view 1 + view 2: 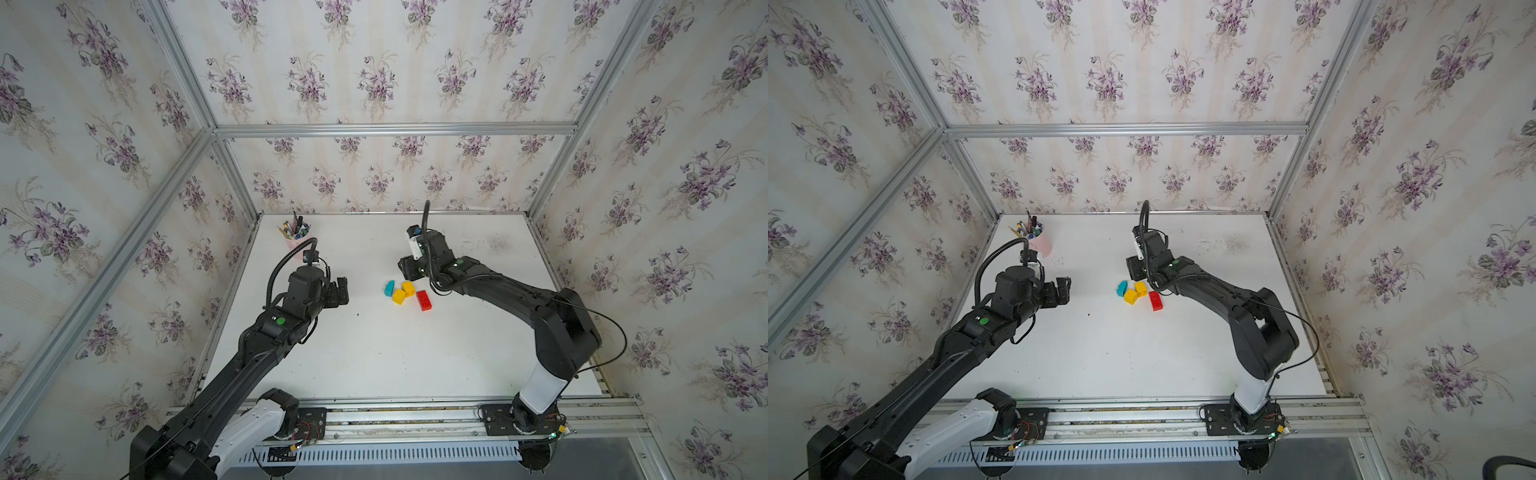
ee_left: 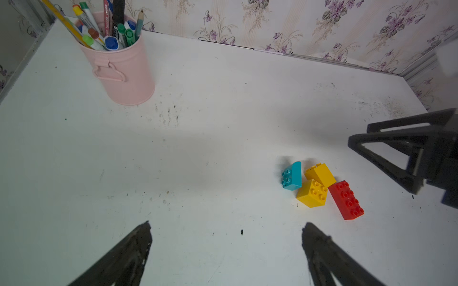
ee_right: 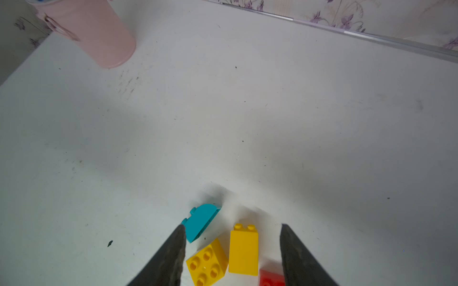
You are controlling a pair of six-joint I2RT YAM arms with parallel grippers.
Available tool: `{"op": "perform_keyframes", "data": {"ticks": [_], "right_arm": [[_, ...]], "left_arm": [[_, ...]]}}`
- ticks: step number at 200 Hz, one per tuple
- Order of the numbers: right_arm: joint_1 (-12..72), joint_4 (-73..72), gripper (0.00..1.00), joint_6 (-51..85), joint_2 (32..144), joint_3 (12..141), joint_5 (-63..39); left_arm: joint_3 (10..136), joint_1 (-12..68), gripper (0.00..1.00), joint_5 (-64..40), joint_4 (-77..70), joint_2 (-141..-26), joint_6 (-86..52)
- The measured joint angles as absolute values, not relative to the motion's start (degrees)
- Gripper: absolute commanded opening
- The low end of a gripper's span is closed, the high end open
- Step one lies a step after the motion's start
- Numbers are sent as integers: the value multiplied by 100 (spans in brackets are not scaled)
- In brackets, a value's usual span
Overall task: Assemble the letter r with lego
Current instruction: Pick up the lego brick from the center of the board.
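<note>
Left wrist view, read together with both top views: the lego (image 1: pixel 1139 292) lies as four loose bricks in a tight cluster on the white desk (image 2: pixel 198 148), well apart from the pink pen cup (image 2: pixel 121 71). No brick is stacked on another.

Nearest the pen cup is the teal brick (image 2: pixel 292 177), lying on its side with its studs facing sideways. Next come two yellow bricks: the studs-up yellow brick (image 2: pixel 312 193) and the tipped yellow brick (image 2: pixel 321 173), which lies on its side. Farthest from the pen cup is the longer red brick (image 2: pixel 347 199), studs up. Whether neighbouring bricks touch cannot be told.

Left end effector (image 2: pixel 226 222): fingers spread wide and empty, above bare desk between the pen cup and the cluster.

Right end effector (image 3: pixel 233 225): fingers apart and pinching nothing, raised just beside the cluster and well apart from the pen cup. In the right wrist view the two yellow bricks show between its fingertips.
</note>
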State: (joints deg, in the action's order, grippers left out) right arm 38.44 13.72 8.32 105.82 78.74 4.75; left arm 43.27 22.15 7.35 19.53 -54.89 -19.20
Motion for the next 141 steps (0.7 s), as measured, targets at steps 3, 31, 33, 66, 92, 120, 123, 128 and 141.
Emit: {"op": "perform_keyframes", "data": {"ticks": [3, 31, 33, 66, 92, 120, 123, 128, 141], "right_arm": [[3861, 1446, 58, 823, 10661, 7961, 508], [3966, 2095, 58, 773, 11286, 8602, 692], [3975, 2130, 58, 773, 11316, 8635, 705], [4023, 2550, 59, 838, 11528, 8897, 821], [4012, 2829, 58, 902, 11631, 9004, 836], [4012, 3002, 58, 947, 11596, 8750, 843], [4012, 3026, 58, 952, 11592, 8722, 832], [4012, 3068, 58, 963, 11590, 8702, 810], [4012, 3138, 57, 969, 11592, 8698, 762]], "left_arm": [[4316, 2215, 96, 735, 1953, -5476, -1933], [4289, 2217, 96, 805, 2108, -5354, -2005], [4289, 2217, 96, 810, 2119, -5347, -2010], [4241, 2222, 95, 930, 2298, -5229, -2040], [4230, 2222, 93, 943, 2394, -5253, -2053], [4226, 2222, 90, 915, 2392, -5352, -2106], [4226, 2222, 90, 904, 2392, -5365, -2110], [4226, 2222, 89, 891, 2392, -5387, -2128], [4226, 2224, 88, 858, 2392, -5435, -2152]]}}
